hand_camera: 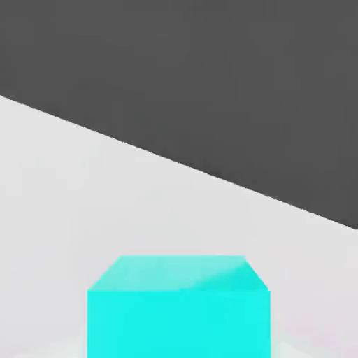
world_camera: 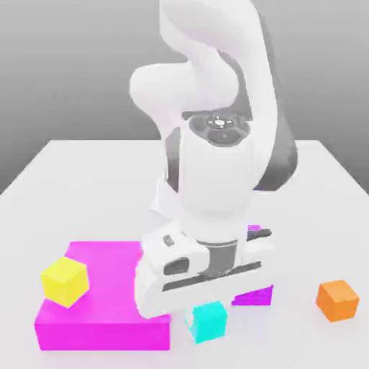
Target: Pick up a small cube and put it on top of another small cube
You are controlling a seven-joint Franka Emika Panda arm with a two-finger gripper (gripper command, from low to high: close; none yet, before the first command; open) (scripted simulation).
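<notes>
My hand (world_camera: 209,306) is down low over the tabletop (world_camera: 86,173), and its fingers have come together about as far as they go. The small cyan cube (world_camera: 210,321) sits right under the hand in the exterior view, and in the hand view it stands square in front of the camera (hand_camera: 178,311), so I read this as a closed grip on the cube, though I cannot see the fingertips themselves meeting its sides. The cube looks to be resting on the tabletop, not lifted.

Working outward from the cyan cube: a large magenta block (world_camera: 101,310) lies just beside it toward the exterior view's left, with a yellow cube (world_camera: 65,281) sitting on top of that block near its far-left edge. A second magenta block (world_camera: 254,294) is close behind the cyan cube, mostly covered by my hand. An orange cube (world_camera: 338,300) stands alone on the tabletop, well apart from the cyan cube toward the exterior view's right.

So by my reckoning the reach and the grasp are done. What is left is the bigger half: lift the cyan cube clear, carry it over another small cube, set it down squarely on top, and let go. Which cube is meant as the base I cannot tell from here; the orange one stands free, the yellow one already rides on the block.
</notes>
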